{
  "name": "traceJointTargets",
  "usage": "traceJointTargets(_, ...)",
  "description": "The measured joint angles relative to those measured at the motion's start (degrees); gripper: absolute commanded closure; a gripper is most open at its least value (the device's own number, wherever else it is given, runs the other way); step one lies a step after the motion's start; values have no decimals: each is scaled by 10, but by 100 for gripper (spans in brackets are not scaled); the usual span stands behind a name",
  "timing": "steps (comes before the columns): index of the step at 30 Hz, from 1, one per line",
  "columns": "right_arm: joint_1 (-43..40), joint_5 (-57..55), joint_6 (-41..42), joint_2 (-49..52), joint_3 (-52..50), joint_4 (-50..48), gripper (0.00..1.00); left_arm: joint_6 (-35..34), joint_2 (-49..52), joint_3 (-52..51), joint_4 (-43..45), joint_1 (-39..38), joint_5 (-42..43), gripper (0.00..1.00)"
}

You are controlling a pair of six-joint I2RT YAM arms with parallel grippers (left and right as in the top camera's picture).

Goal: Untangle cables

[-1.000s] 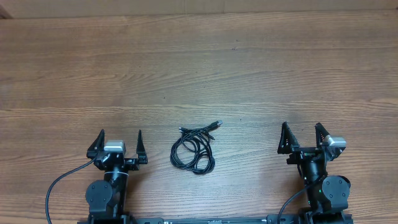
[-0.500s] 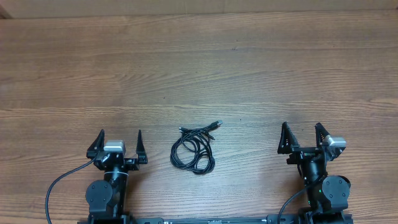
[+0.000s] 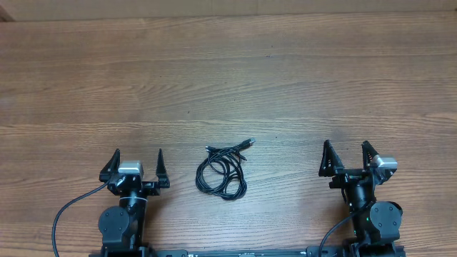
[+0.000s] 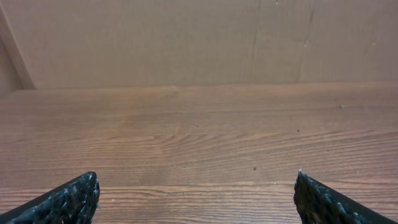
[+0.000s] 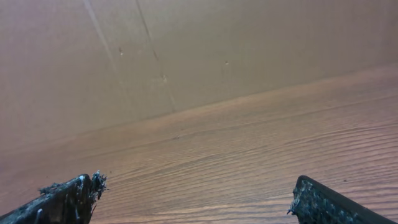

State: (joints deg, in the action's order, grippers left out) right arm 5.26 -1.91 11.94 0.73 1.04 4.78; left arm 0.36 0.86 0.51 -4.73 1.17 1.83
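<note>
Thin black flexible cables (image 3: 222,173): one coiled, tangled bundle, centre-near on brown wood-grain table (image 3: 228,71). Left gripper (image 3: 138,155), right gripper (image 3: 346,148): jaws spread wide, empty, well apart from bundle. Untangling not yet begun; all separation outstanding.

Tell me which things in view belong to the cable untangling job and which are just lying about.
Belongs to the job:
- cables, bundled between the two arms
- left gripper and right gripper, fingers open, holding nothing

Not part of it:
- wooden table
- thick arm wiring near the front edge
</note>
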Motion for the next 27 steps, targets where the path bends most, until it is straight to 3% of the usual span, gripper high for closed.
traceJointTargets(7, 0, 0, 0, 0, 0, 0, 0, 0, 0, 15, -34, 0, -2, 0)
traceJointTargets(17, 0, 0, 0, 0, 0, 0, 0, 0, 9, 183, -201, 0, 10, 0)
traceJointTargets(27, 0, 0, 0, 0, 0, 0, 0, -46, 174, 351, -373, 0, 102, 0)
